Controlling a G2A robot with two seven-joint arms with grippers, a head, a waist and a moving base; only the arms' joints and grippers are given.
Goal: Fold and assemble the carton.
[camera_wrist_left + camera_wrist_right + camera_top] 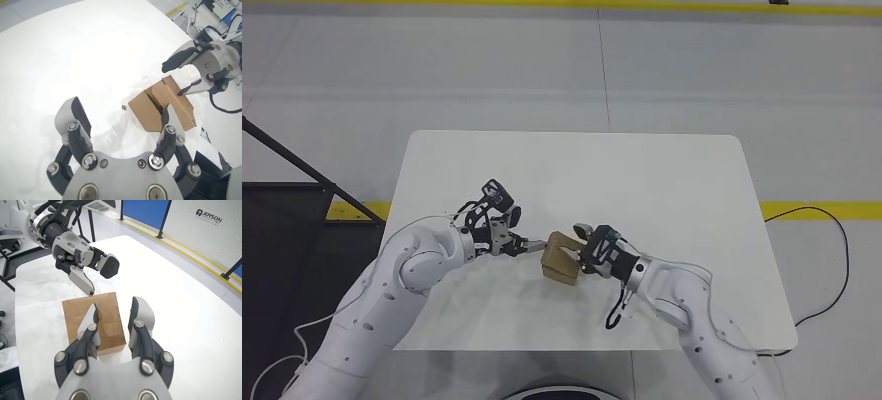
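Sitting front-middle on the white table (662,190), the partly folded brown carton (561,259) is between both arms. Jaws of the left gripper (101,281) are spread wide and hold nothing, with one fingertip (90,292) touching the carton's near edge. The right gripper (171,81) is about half open, nothing held, one fingertip (179,93) on a raised flap (170,89), the other finger clear above. A small brown scrap (123,107) lies just beside the carton.
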